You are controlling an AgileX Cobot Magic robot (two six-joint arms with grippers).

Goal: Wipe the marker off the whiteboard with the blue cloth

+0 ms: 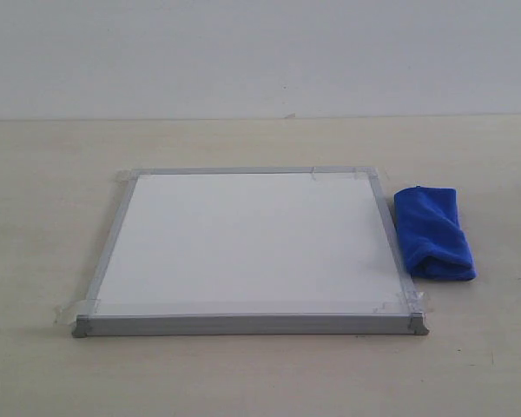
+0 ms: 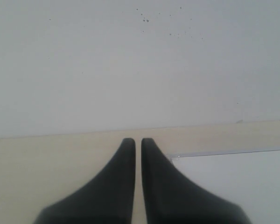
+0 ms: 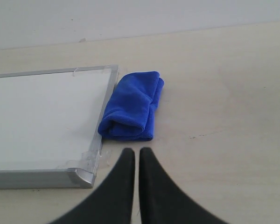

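Left fingers (image 2: 116, 186) and right fingers (image 3: 119, 186) are closed, empty; blue cloth (image 1: 434, 233) lies just beside whiteboard (image 1: 243, 243).

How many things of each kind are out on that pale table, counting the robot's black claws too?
Square white board, silver-grey metal frame: 1
Folded royal-blue soft cloth: 1
Black robot grippers: 2 (left gripper, right gripper)
Total: 4

A pale beige table (image 1: 52, 174) meets a plain white wall (image 1: 260, 52).
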